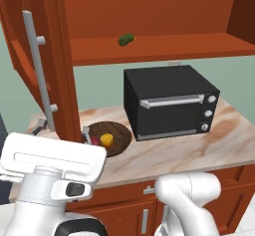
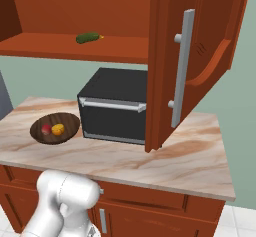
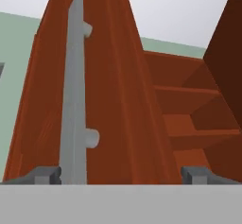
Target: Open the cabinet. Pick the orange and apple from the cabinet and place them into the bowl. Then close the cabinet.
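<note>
Cabinet [image 1: 149,11] doors stand swung open above the marble counter [image 1: 199,145], and its red-brown shelf is in plain sight. At the left of the scene, the left door [image 1: 60,56] juts toward the robot, edge-on, with its long grey handle [image 1: 37,65] facing left. Just right of that door, on the counter, sits the dark wooden bowl [image 1: 117,130], and inside it the dark-red apple [image 1: 94,141] lies touching the orange [image 1: 106,140], apple on the left. Above, on the shelf, a small green vegetable [image 1: 126,39] lies alone. Right of the bowl, further along the counter, stands the black toaster oven [image 1: 169,100], its door shut. At the far right, the right door [image 2: 165,66] hangs open with its own grey handle [image 2: 182,66]. In the hand view, the gripper [image 3: 123,175] points up along the left door's edge; its 2 fingertips [image 3: 46,175] are spread wide, the grey handle just inside the left tip, and nothing is held between them.
</note>
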Robot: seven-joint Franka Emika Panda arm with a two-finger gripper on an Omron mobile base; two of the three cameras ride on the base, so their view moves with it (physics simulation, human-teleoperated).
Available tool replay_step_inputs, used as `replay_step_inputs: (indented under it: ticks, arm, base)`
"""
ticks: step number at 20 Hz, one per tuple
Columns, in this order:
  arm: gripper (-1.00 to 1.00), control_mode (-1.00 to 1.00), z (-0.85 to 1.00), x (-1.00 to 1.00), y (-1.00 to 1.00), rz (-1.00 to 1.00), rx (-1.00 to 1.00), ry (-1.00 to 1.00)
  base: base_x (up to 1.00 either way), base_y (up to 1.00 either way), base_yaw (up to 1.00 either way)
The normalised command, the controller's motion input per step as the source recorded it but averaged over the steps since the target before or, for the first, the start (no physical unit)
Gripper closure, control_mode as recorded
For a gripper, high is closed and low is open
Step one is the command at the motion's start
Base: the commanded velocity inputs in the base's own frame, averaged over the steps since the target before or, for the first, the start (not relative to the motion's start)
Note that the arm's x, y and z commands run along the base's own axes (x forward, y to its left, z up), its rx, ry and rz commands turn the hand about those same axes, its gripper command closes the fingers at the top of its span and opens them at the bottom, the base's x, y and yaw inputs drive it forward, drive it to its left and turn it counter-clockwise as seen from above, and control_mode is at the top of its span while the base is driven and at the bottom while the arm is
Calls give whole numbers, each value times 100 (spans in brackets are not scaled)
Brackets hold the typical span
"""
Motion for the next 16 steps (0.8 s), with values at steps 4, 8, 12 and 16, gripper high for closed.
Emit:
replay_step_inputs:
  ticks: [4,8,12,16]
  arm:
    - [-100,-100,0,12,19,-6,6,0]
    - [-100,-100,-3,0,-72,-2,7,0]
    - [-100,-100,-24,0,-100,0,10,-4]
    - [-100,-100,-51,29,-100,0,6,0]
  base:
    - [0,0,0]
    - [0,0,0]
    - [0,0,0]
    - [0,0,0]
